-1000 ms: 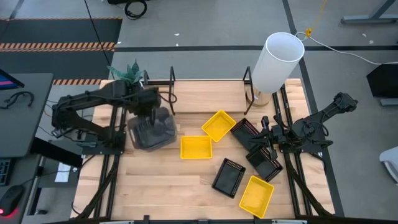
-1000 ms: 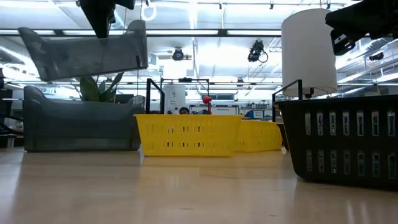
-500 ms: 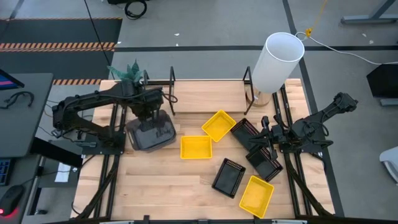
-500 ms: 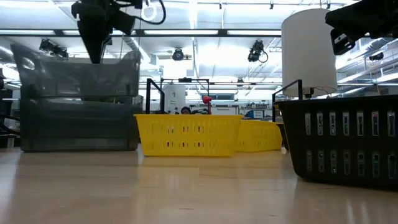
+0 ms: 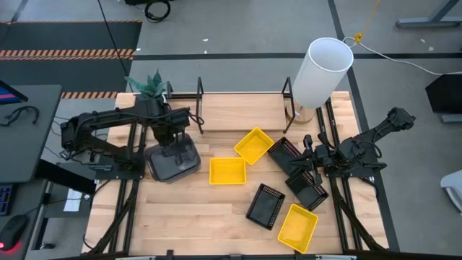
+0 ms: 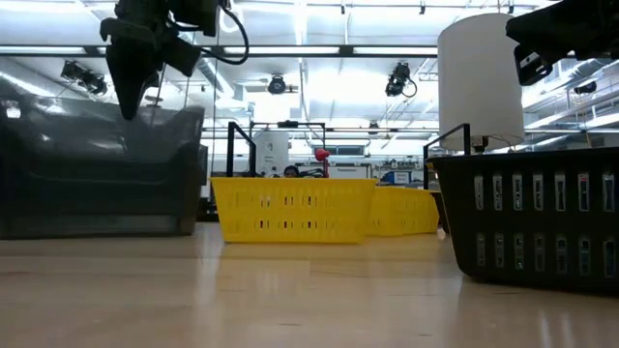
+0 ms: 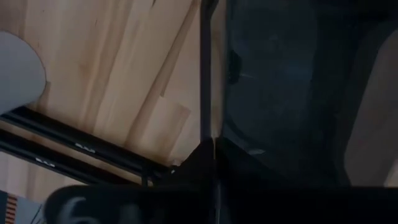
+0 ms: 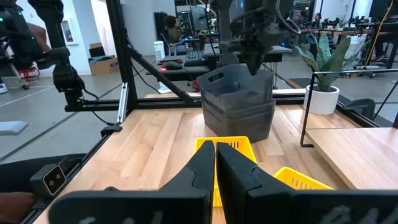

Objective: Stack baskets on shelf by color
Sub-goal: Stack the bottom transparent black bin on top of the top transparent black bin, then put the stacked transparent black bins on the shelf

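Dark grey baskets (image 5: 173,160) sat nested in a stack on the table's left side, just in front of the shelf (image 5: 238,112), and the left gripper (image 5: 173,141) was opening at the top basket's rim. The right gripper (image 5: 312,163) waited with fingers pressed together over the black baskets (image 5: 296,170) near the yellow ones (image 5: 228,171).

Lighting: you have bright overhead ceiling strips; glare on the light wooden table (image 6: 309,300); left wrist view dim, blurred.
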Controlling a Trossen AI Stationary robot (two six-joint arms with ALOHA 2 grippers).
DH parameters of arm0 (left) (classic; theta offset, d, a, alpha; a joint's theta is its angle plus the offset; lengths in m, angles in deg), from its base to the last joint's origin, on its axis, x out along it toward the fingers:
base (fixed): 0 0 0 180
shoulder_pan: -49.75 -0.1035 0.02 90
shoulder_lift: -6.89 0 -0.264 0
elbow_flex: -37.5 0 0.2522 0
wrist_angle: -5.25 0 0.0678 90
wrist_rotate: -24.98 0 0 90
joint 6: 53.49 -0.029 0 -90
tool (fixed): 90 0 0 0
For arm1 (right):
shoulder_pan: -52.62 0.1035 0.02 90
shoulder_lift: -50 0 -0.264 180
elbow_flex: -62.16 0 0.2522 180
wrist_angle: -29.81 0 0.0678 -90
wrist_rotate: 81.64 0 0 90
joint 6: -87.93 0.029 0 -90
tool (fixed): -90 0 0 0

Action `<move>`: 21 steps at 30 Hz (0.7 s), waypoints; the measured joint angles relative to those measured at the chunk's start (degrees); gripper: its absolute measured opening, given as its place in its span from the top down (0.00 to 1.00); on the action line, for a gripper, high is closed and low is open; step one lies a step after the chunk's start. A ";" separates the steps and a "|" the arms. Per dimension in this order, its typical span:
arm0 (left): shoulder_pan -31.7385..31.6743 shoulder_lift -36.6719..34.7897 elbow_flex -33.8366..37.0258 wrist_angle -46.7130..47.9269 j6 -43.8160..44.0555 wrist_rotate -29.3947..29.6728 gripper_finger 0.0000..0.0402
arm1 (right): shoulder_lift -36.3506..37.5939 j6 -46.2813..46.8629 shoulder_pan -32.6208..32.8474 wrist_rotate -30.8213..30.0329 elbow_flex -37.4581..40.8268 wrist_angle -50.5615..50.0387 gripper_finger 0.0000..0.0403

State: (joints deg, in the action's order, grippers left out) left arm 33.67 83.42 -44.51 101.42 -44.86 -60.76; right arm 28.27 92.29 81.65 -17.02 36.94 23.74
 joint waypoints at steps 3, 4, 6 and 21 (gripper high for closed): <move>0.00 0.00 0.13 -0.16 1.21 0.22 0.81 | 0.00 0.01 -0.01 0.02 0.00 0.00 0.94; 0.00 0.00 0.13 -0.29 1.41 0.23 0.79 | 0.00 0.01 -0.01 0.00 0.00 0.00 0.94; 0.00 0.00 0.13 -0.31 1.87 0.33 0.73 | 0.00 0.01 0.00 0.01 0.00 0.00 0.94; 4.58 0.00 0.13 5.49 -3.13 -10.94 0.66 | 0.00 -0.01 -0.01 0.02 0.00 0.00 0.94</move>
State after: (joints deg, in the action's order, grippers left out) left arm 38.25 83.42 -44.38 106.91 -47.99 -71.70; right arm 28.27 92.29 81.64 -17.00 36.94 23.74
